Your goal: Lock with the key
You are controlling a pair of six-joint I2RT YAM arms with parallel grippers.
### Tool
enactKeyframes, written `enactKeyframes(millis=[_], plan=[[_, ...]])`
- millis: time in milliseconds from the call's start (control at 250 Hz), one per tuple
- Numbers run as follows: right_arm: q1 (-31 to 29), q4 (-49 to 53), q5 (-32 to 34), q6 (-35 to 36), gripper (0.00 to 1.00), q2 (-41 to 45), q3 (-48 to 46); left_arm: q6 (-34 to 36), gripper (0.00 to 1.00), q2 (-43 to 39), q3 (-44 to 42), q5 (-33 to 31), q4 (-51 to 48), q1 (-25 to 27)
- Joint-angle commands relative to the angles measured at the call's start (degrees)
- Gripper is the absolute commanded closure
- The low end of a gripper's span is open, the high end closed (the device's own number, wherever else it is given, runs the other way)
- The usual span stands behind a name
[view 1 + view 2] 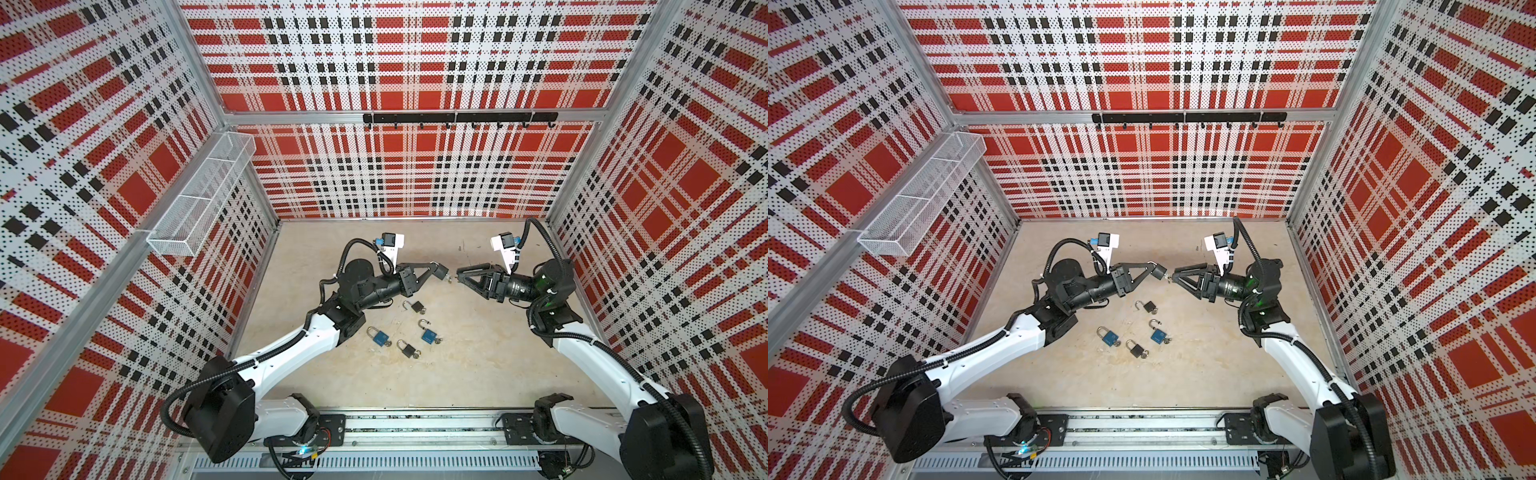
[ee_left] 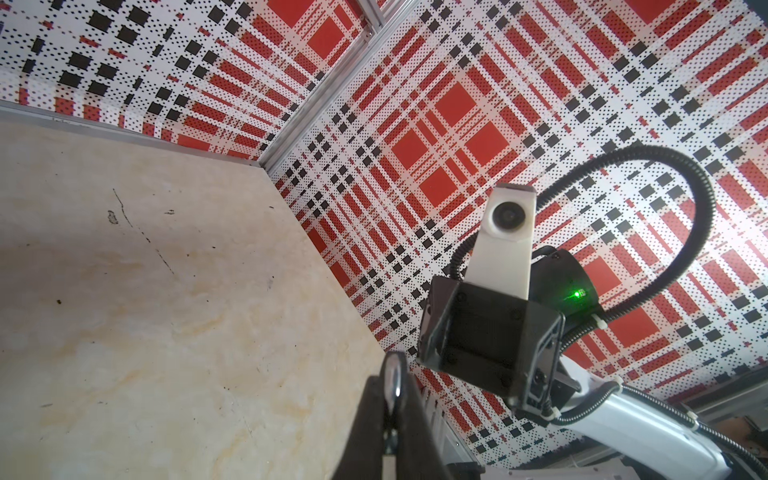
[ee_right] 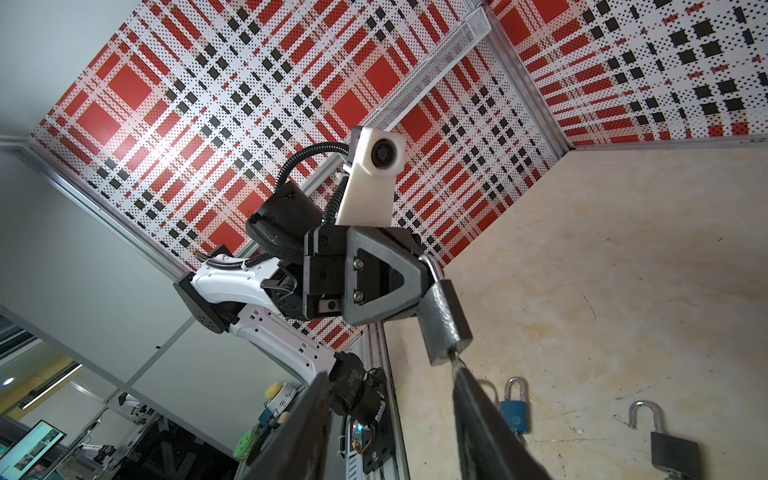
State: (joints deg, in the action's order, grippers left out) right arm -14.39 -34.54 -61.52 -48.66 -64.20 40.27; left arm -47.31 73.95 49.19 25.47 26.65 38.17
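Checking in from my remote station. In both top views the left fingers (image 1: 428,265) (image 1: 1142,264) are clamped on the grey padlock (image 1: 441,272) (image 1: 1158,272), held up off the table (image 1: 478,365) (image 1: 1204,365) near the middle of the cell. The key (image 1: 450,279) (image 1: 1169,278) pokes out of its far end toward the right fingers (image 1: 473,269) (image 1: 1187,270), whose tips sit right at it. From up there I can't tell how wide that pair stands. Lying on the table nearer the arm bases are an open black padlock (image 1: 417,307), an open blue padlock (image 1: 428,334), a shut blue padlock (image 1: 379,337) and a shut black padlock (image 1: 409,350). The left wrist view only gives me the shackle (image 2: 392,380) pinched between the left fingers (image 2: 374,415), with the lock body hidden. The right wrist view (easily the most useful one) shows the right fingers (image 3: 486,424) apart. One tip touches the key (image 3: 455,360), which sits in the bottom of the grey padlock (image 3: 444,320). The other finger is well off to the side, so nothing is pinched. The left fingers (image 3: 390,282) grip the lock at its shackle end. The shut blue padlock (image 3: 515,411) and the open black padlock (image 3: 673,453) show on the table beyond.
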Motion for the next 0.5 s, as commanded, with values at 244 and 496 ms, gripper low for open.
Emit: enactKeyframes(millis=[244, 496], plan=[[-0.11, -7.12, -1.33, -2.91, 0.53, -2.63, 0.05, -2.0, 1.0, 0.63, 2.97, 1.14, 5.68, 0.41], [-0.11, -7.28, -0.45, -2.56, 0.53, -4.16, 0.07, -2.92, 1.0, 0.44, 3.24, 2.26, 6.44, 0.64]])
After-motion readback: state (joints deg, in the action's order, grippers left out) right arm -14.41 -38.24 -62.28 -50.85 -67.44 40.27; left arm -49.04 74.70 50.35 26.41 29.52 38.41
